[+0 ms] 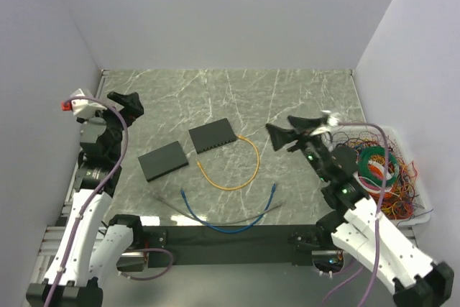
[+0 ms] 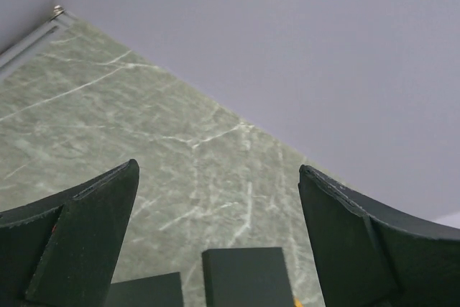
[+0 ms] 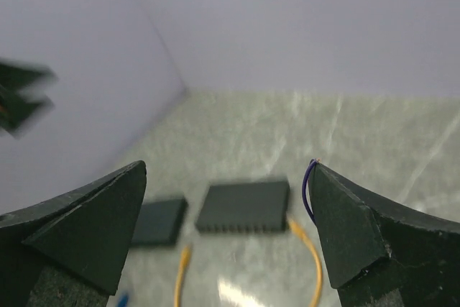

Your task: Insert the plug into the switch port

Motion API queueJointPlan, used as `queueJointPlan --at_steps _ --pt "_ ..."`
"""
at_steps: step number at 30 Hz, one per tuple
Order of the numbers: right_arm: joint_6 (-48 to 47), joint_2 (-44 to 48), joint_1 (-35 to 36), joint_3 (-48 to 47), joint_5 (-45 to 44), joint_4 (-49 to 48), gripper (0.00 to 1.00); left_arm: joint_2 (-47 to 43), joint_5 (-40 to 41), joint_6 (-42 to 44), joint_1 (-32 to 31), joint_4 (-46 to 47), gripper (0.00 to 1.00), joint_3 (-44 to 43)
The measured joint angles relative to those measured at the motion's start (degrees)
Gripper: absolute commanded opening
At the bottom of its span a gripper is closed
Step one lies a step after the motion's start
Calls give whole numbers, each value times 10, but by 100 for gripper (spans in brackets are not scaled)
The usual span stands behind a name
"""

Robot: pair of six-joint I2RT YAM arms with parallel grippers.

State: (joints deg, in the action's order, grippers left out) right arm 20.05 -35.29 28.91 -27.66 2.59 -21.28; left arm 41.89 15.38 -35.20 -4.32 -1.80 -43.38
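Closest to the arms' bases, a blue cable [image 1: 215, 227] sags in a loose U near the front of the table [image 1: 302, 91], with both its ends loose. Just beyond it lies the yellow cable [image 1: 256, 159]. One end meets the right end of the switch [image 1: 213, 135] and looks seated there, though I cannot be sure. The other end, the free yellow plug [image 1: 199, 165], rests on the marble just in front of the switch. That is the plug I would take as the one to insert.

The switch lies with its long side running left to right, tilted a little. The right wrist view shows its row of ports facing the arms, so the plug would travel away from the bases. A second dark box [image 1: 163, 161] sits to the left, apart from the switch.

The right gripper [image 1: 274, 138] hangs to the right of the switch with its fingers spread wide and nothing between them. The left gripper [image 1: 133, 106] hangs back-left, equally agape and empty. The free plug lies roughly midway between them, so either arm could reach it. A bin of tangled wires [image 1: 420, 215] sits at far right.
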Motion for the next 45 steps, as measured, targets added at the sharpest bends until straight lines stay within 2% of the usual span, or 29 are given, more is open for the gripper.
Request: queueJointPlan --at_steps 5,9,16,20,27,36,45 --pt "-51 -89 165 -102 -103 145 100 -40 -43 -17 0 -54 99 -42" --pt "-73 -130 267 -156 -214 196 100 -77 -84 -16 0 -83 99 -38" --pt "-46 -171 261 -148 -212 219 100 -68 -69 19 0 -186 97 -63" --pt "-40 -229 261 -147 -187 213 95 -63 -37 45 0 -228 96 -70" --pt "-27 -385 261 -169 -138 207 74 -78 -41 71 0 -231 92 -45" --pt "-18 -547 280 -280 -96 186 69 -48 -55 82 0 -234 90 -45" --pt "-14 -644 298 -337 -85 188 62 -57 -62 86 1 -234 88 -45"
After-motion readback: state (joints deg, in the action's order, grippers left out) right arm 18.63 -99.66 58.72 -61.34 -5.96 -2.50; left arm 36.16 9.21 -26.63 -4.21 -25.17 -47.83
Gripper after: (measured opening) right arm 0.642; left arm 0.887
